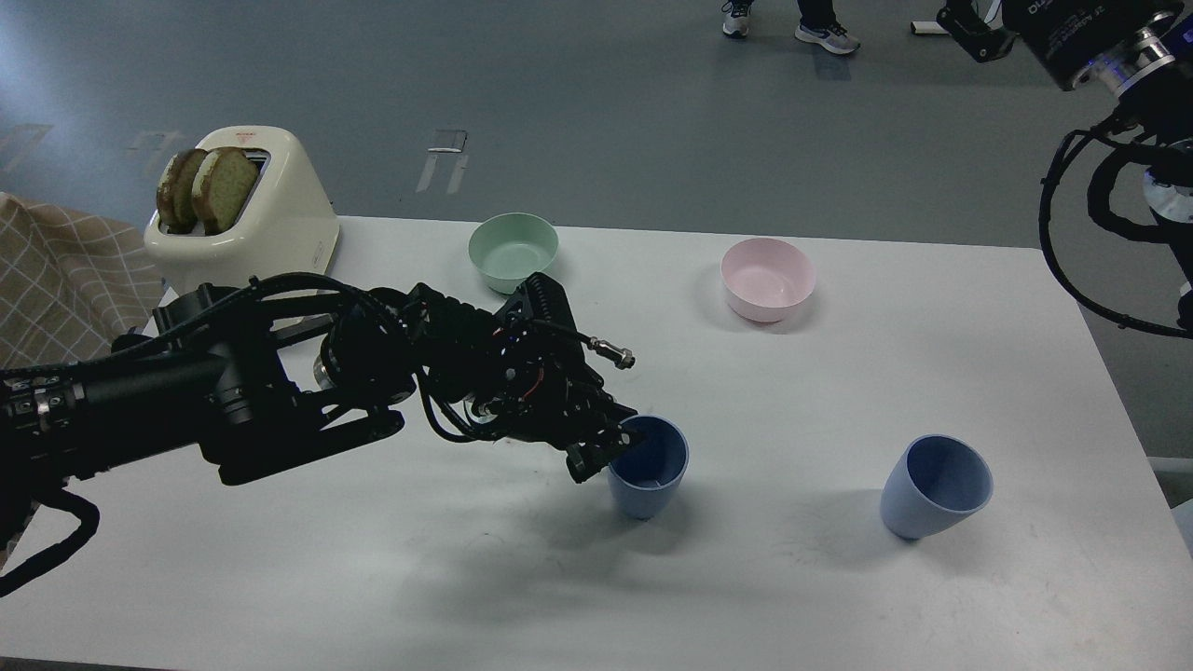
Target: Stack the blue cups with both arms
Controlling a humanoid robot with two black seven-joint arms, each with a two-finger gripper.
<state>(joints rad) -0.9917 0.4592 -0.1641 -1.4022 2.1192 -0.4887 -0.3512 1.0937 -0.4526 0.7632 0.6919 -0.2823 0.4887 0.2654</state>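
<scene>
My left gripper is opening at the left rim of a blue cup, one finger inside and one outside. The cup stands nearly upright at the middle of the white table, its base at or just above the surface. The second blue cup stands alone at the right, upright with its mouth up. My right arm is high at the top right corner. Its gripper shows only partly beyond the lettered wrist, far from both cups.
A mint-green bowl and a pink bowl stand at the back of the table. A cream toaster with bread slices stands at the back left, beside a checked cloth. A person's feet show beyond the table.
</scene>
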